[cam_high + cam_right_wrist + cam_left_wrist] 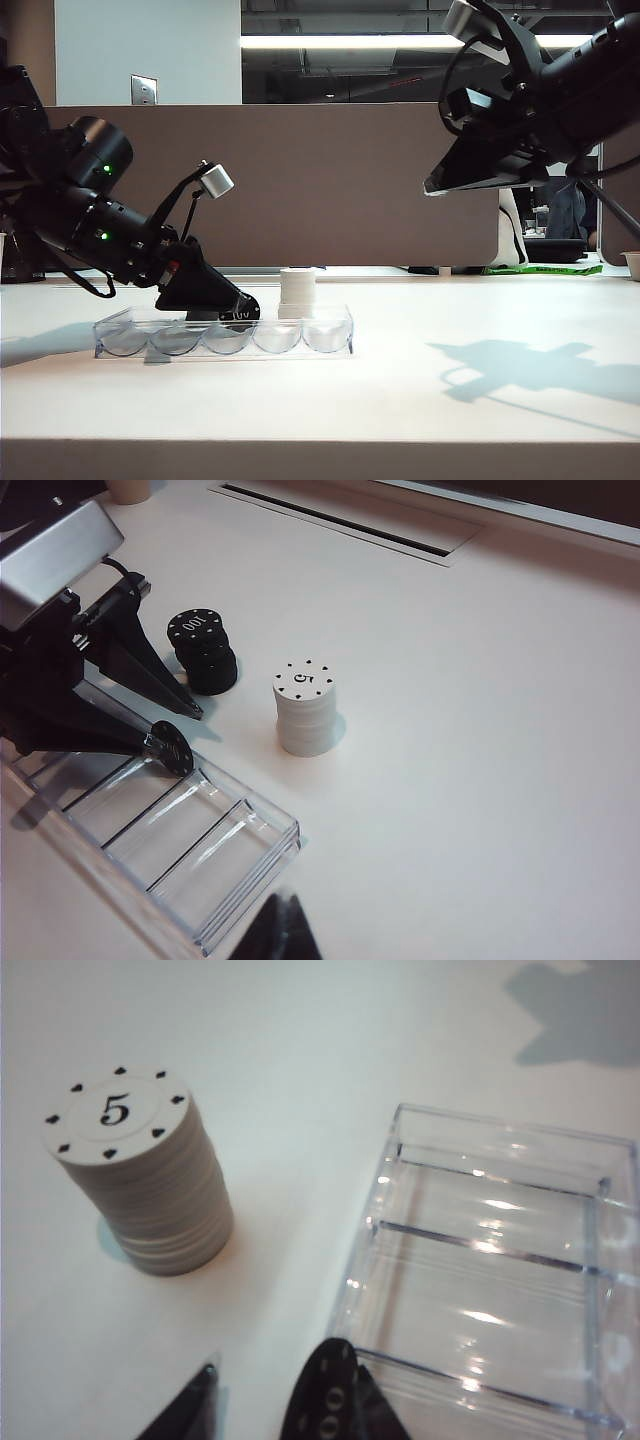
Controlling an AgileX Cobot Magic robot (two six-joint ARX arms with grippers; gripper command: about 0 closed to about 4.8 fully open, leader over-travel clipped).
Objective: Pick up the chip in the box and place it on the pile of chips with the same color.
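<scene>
Chip pile [205,648] only in right-wrist view

From the exterior view, my left end effector [243,310] sits at the box's [330,340] far rim with the chip [172,747] face-on at one finger; jaws half spread. In the right wrist view the black pile of chips [205,650] stands just beyond it, clear on top. The white stack [305,708] stands at about 3 o'clock of that pile, a gap between. My right end effector [278,935] hangs high; its jaws are shut. Bare counter [480,320] lies beneath it.
</scene>
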